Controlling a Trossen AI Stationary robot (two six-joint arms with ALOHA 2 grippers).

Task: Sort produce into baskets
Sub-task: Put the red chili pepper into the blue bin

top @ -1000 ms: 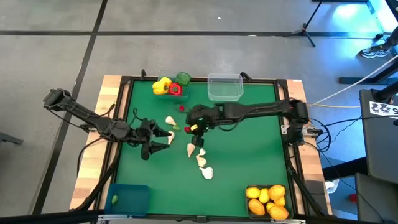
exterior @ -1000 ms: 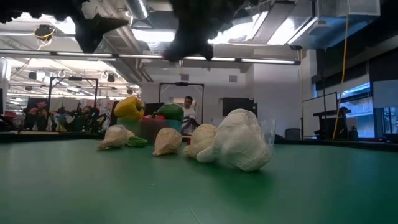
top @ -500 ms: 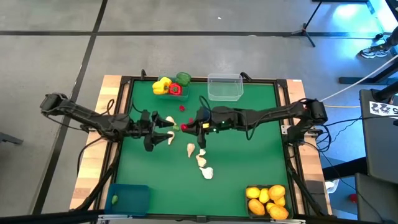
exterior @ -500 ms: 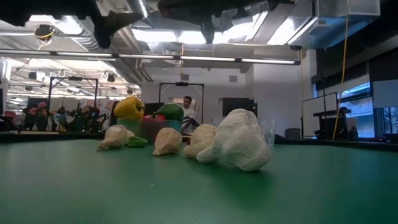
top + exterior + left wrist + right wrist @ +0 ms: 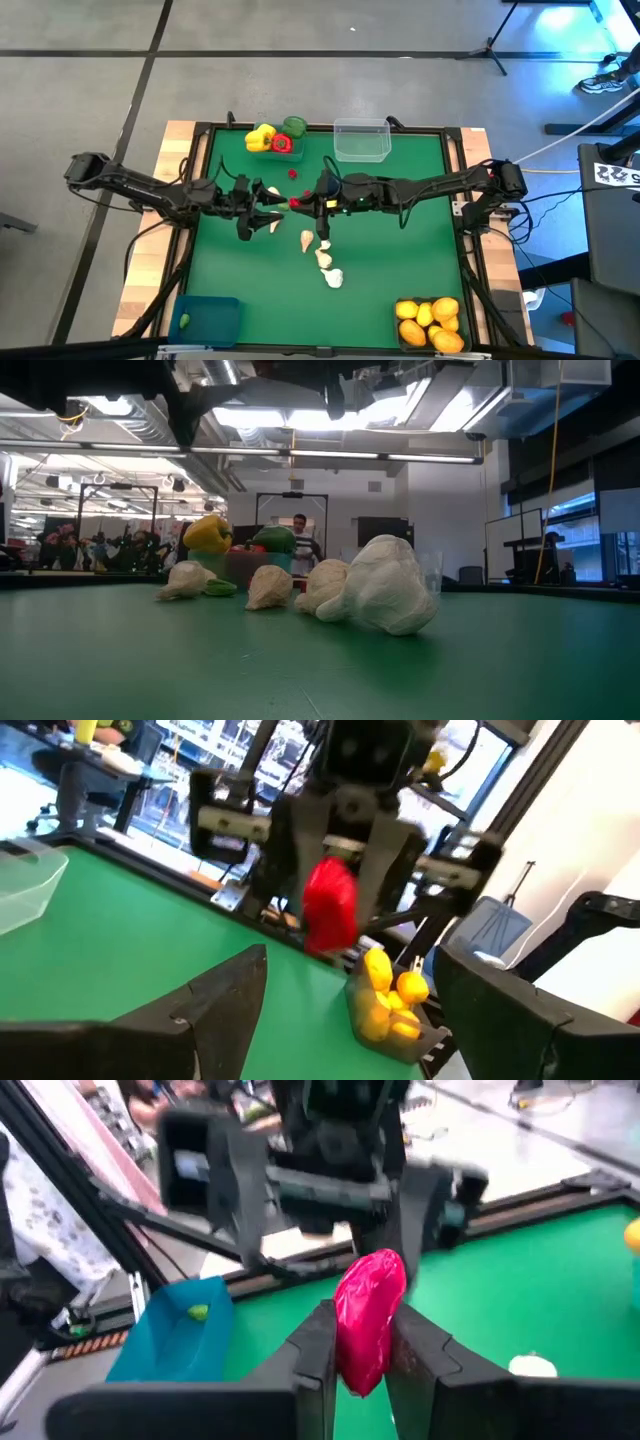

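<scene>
My right gripper (image 5: 303, 203) is shut on a small red piece (image 5: 368, 1320) above the middle of the green table. My left gripper (image 5: 268, 203) faces it from the table's left, open and empty. Its two fingers (image 5: 225, 1005) stand wide apart just short of the red piece (image 5: 330, 910). Several white garlic bulbs (image 5: 323, 258) lie on the mat below and near the grippers. Yellow, red and green peppers (image 5: 272, 138) sit at the far edge, beside the clear bin (image 5: 361, 140). My right gripper pinches the red piece between its two fingers, which sit on its two opposite sides (image 5: 345, 1342). The fingers lie about level and point toward the table's left. The piece stands out beyond the fingertips (image 5: 330, 910), lifted clear of the table.
An opaque blue bin (image 5: 208, 318) with a small green piece stands at the near left corner. A bin of yellow-orange citrus (image 5: 430, 322) stands at the near right. A small red piece (image 5: 292, 173) lies on the mat toward the far edge. In the low view, people show in the room behind.
My right gripper has tipped from pointing down to about level with the red piece and has gone up. My left gripper has gone toward the far edge and the right, up to the red piece.
</scene>
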